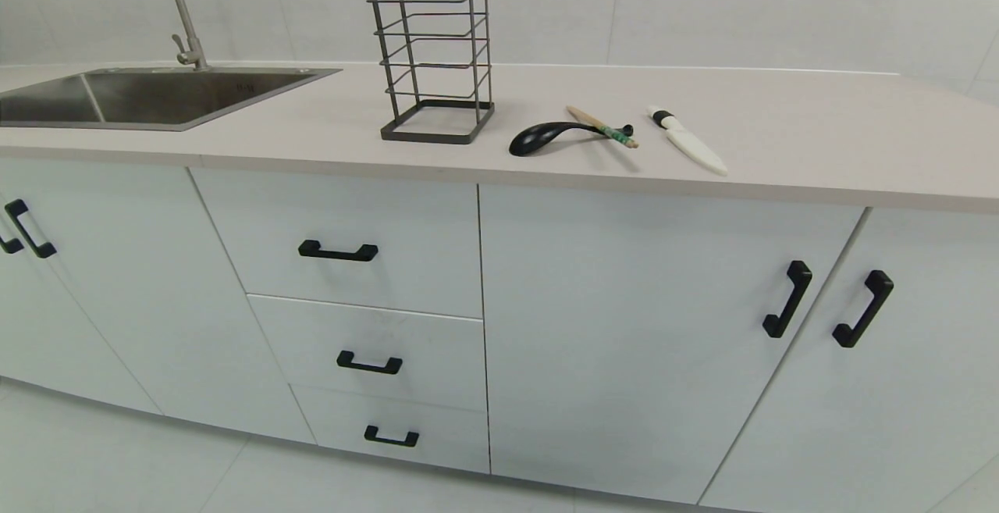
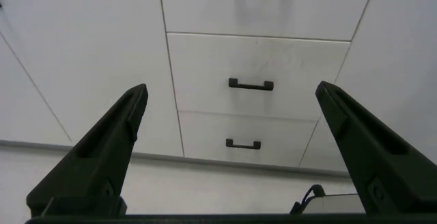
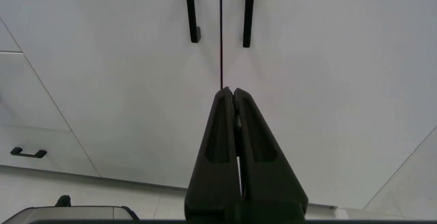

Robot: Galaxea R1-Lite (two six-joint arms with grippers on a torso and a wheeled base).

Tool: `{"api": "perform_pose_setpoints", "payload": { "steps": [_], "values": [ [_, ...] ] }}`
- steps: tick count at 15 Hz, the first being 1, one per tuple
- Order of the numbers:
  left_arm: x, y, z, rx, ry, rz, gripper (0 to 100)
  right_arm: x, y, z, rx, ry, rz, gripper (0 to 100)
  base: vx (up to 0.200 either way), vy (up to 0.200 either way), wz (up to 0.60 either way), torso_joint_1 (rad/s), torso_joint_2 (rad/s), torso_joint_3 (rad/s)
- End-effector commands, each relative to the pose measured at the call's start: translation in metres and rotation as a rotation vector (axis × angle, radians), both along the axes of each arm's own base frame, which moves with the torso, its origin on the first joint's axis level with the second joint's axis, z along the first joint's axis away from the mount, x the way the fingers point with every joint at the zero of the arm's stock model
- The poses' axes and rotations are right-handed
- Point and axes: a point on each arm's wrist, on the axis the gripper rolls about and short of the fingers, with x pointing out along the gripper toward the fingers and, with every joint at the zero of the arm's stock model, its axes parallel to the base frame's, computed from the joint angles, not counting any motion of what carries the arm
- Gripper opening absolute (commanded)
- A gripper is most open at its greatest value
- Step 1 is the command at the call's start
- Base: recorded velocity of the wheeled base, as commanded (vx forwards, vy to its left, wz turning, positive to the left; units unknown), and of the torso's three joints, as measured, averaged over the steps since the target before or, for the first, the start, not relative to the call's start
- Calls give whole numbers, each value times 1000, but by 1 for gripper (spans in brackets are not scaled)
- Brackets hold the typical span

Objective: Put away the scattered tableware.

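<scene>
Shut drawers (image 1: 390, 216), then spoon (image 1: 534, 140), chopsticks (image 1: 601, 127), knife (image 1: 691, 141) on counter (image 1: 796, 119) beside wire rack (image 1: 435, 65)

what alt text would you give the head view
A black spoon, chopsticks and a white knife lie on a pale counter, right of a tall wire rack. A sink sits at the left, white drawers and cupboards below.

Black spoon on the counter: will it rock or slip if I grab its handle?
Likely stiff: the spoon keeps its arched handle raised above the counter. It rests on a rounded bowl, so a push may rock or pivot it. Its handle end meets the chopsticks, so lifting could nudge them.
</scene>
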Motion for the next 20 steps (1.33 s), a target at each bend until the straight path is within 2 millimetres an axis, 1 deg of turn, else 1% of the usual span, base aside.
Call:
{"api": "perform_pose_setpoints", "payload": {
  "steps": [1,2,3,4,5,6,7,8,10,11,12,13,15,16,17,18,20],
  "values": [
    [-23,-4,102,126,-377,-45,100,0,0,0,1,2,0,0,0,0,0,0,0,0],
    [-22,-6,116,231,-378,-85,100,0,0,0,1,2,0,0,0,0,0,0,0,0],
    [-14,-6,120,236,-328,-130,100,0,0,0,1,2,0,0,0,0,0,0,0,0],
    [4,-7,129,248,-246,-193,100,0,0,0,1,2,0,0,0,0,0,0,0,0],
    [17,-7,135,279,-206,-226,100,0,0,0,1,2,2,0,0,0,0,0,0,0],
    [39,-8,139,379,-153,-303,100,0,0,0,1,2,3,0,0,0,0,0,0,0],
    [51,-8,139,421,-125,-335,100,0,0,0,2,2,3,0,0,0,600,2,-2,2],
    [72,-8,135,531,-73,-369,100,0,0,0,2,3,2,0,0,0,0,0,0,0],
    [102,-9,128,685,-4,-419,100,0,0,0,2,2,0,0,0,0,0,0,0,0],
    [118,-14,122,733,26,-496,100,0,0,0,2,2,0,0,0,0,0,0,0,0],
    [118,-14,122,733,26,-496,100,0,0,0,2,2,0,0,0,0,0,0,0,0],
    [141,-32,108,794,75,-662,100,0,0,0,2,2,0,0,0,0,0,0,0,0],
    [159,-53,91,877,130,-781,100,0,0,0,2,2,0,0,0,0,0,0,0,0],
    [172,-71,73,938,211,-860,100,0,0,0,2,2,0,0,0,0,0,0,0,0],
    [181,-79,60,970,262,-898,100,0,0,0,2,2,0,0,0,0,0,0,0,0],
    [195,-88,42,1023,315,-951,100,0,0,0,2,2,0,0,0,0,0,0,0,0],
    [212,-94,26,1136,326,-964,100,0,0,0,2,2,0,0,0,0,0,0,0,0]
  ]
}}
